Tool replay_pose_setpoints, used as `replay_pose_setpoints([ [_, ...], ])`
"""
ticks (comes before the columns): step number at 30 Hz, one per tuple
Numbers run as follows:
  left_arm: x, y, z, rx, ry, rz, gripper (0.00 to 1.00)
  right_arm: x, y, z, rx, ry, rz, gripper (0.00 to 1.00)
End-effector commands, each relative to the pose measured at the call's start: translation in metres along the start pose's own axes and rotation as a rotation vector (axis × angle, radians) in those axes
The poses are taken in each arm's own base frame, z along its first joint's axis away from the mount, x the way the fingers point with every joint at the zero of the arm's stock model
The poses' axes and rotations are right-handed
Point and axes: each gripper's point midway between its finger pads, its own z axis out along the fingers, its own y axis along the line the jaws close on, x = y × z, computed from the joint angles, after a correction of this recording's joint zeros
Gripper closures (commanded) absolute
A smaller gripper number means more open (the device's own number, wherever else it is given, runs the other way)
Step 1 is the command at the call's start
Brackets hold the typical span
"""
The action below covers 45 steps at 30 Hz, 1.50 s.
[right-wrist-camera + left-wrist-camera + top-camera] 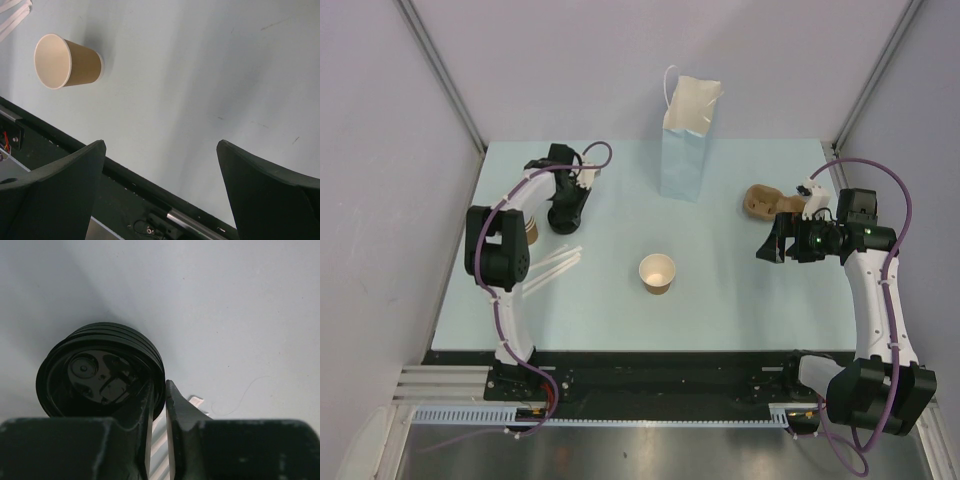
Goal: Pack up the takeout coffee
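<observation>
No lidded cup shows. An unlidded kraft-brown paper cup stands open in the middle of the table; it also shows in the right wrist view. A stack of black plastic lids lies at the far left. My left gripper is down on this stack. Its jaws pinch the rim of the top lid, one finger inside and one outside. My right gripper is open and empty above the table's right side, well apart from the cup.
A tall pale paper bag with handles stands open at the back centre. A brown paper item lies at the right. A stack of tan cups and white straws lie near the left arm.
</observation>
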Motion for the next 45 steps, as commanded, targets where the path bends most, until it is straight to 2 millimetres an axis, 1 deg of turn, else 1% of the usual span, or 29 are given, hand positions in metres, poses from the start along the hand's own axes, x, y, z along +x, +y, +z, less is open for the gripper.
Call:
replay_pose_setpoints([
  [1,-0.017,0.007,-0.011,-0.016,-0.044,0.002,0.88,-0.004,0.000,0.000,-0.008,-0.018,-0.008,0.00],
  [3,-0.019,0.007,-0.015,-0.015,-0.052,-0.001,0.92,-0.004,0.000,0.000,-0.008,-0.018,-0.008,0.00],
  [4,-0.020,0.006,-0.017,-0.014,-0.054,-0.003,0.97,-0.005,0.001,0.000,-0.010,-0.018,-0.008,0.00],
  [6,-0.021,0.005,-0.022,-0.013,-0.065,-0.006,1.00,-0.004,0.000,0.001,-0.010,-0.017,-0.007,0.00],
  [15,-0.021,0.008,-0.034,-0.043,-0.081,-0.007,1.00,-0.005,0.002,0.000,-0.013,-0.022,-0.012,0.00],
  [26,-0.013,0.008,-0.033,-0.074,-0.085,0.018,1.00,-0.005,0.002,0.000,-0.015,-0.023,-0.013,0.00],
  [31,-0.015,0.006,-0.036,-0.083,-0.105,0.043,1.00,-0.005,0.003,0.001,-0.018,-0.021,-0.014,0.00],
  [39,-0.020,0.005,-0.046,-0.144,-0.134,0.097,0.98,-0.005,0.003,0.000,-0.017,-0.021,-0.014,0.00],
  [43,-0.018,0.002,-0.045,-0.162,-0.127,0.127,0.96,-0.006,0.003,-0.001,-0.015,-0.025,-0.016,0.00],
  [45,-0.019,0.006,-0.047,-0.204,-0.125,0.144,0.95,-0.005,0.003,0.000,-0.016,-0.024,-0.018,0.00],
])
